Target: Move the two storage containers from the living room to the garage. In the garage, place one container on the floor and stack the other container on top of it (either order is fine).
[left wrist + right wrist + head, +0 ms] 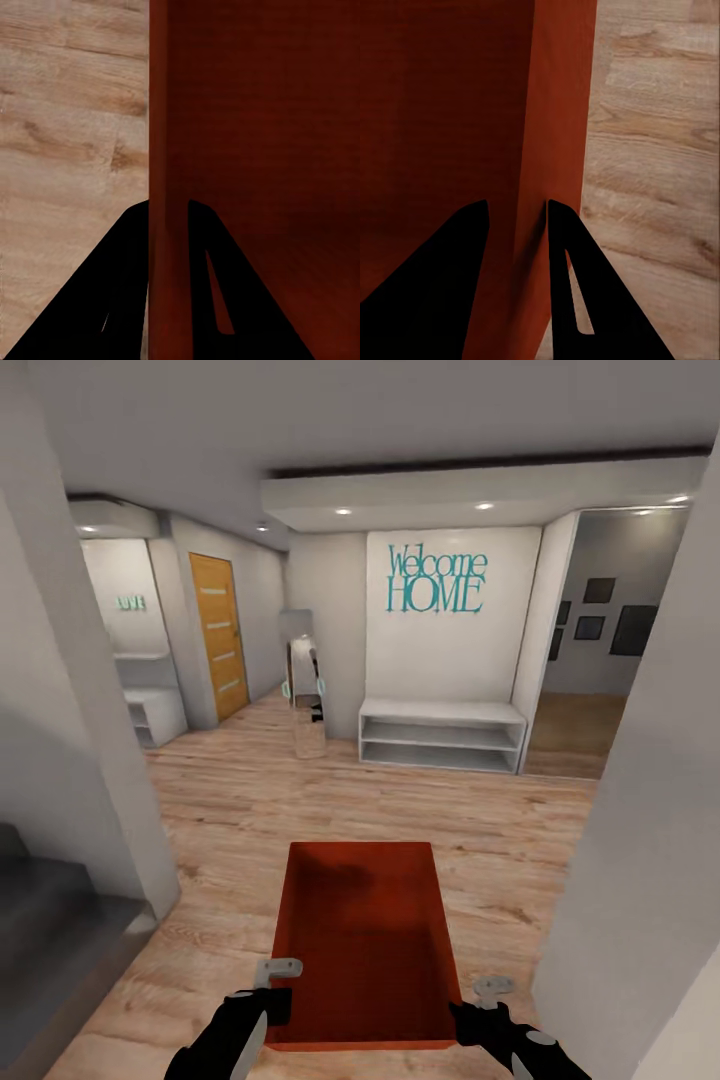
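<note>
In a hallway with a light wood plank floor (250,800), the robot carries one orange-red storage container (365,940) low in front of its trunk, open side up and empty. At the container's near left corner, the left gripper (272,1000) is clamped on the thin left wall (165,150), one finger (97,300) outside and one inside. At the near right corner, the right gripper (470,1015) pinches the right wall (559,135) the same way. Gripping both side walls likely keeps the box level while the base rolls. Ahead, from left to right: a grey wall corner (60,710), an orange wood-panelled door (218,635), a narrow standing mirror (305,695), a low white shelf bench (440,732) under teal "Welcome HOME" lettering (438,580), and an opening to a room with dark picture frames (600,615). The garage is judged still to be reached.
</note>
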Tool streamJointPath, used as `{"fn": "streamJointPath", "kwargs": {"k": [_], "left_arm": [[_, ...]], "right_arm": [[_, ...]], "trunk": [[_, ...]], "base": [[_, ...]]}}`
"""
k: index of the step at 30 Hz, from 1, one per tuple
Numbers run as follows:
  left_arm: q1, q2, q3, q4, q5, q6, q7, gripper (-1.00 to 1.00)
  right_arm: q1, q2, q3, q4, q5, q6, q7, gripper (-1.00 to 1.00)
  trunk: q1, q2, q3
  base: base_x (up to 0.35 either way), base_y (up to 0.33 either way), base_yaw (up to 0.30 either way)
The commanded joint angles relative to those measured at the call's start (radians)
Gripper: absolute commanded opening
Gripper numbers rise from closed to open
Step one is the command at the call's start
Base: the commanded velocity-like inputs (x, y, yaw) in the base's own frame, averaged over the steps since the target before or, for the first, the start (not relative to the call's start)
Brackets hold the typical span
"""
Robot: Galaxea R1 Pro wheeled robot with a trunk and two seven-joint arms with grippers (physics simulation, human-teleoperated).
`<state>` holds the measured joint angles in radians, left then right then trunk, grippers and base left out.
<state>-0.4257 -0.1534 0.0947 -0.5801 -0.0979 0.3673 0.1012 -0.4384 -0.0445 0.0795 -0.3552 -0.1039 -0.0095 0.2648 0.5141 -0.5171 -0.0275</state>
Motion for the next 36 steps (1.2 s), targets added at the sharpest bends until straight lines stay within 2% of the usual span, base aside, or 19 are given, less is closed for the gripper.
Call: {"fn": "streamJointPath", "kwargs": {"k": [1,7,24,36], "left_arm": [[-0.001,-0.001,0.068,-0.005,-0.036,0.007,0.003,-1.00],[-0.001,-0.001,0.068,-0.004,-0.037,0.007,0.003,-1.00],[-0.002,-0.001,0.068,-0.005,-0.037,0.007,0.003,-1.00],[-0.001,-0.002,0.068,-0.005,-0.037,0.007,0.003,-1.00]], "right_arm": [[0.000,-0.002,0.010,-0.001,-0.016,-0.001,0.002,-1.00],[0.000,-0.002,0.010,-0.001,-0.016,-0.001,0.002,-1.00],[0.000,-0.002,0.009,-0.001,-0.016,-0.001,0.001,-1.00],[0.000,-0.002,0.010,-0.001,-0.016,-0.001,0.002,-1.00]], "trunk": [[0.001,-0.002,-0.002],[0.001,-0.002,-0.002],[0.001,-0.002,-0.002],[0.001,-0.002,-0.002]], "base": [[0.327,0.000,0.255],[0.327,0.000,0.215],[0.327,0.000,0.009],[0.327,0.000,0.130]]}}
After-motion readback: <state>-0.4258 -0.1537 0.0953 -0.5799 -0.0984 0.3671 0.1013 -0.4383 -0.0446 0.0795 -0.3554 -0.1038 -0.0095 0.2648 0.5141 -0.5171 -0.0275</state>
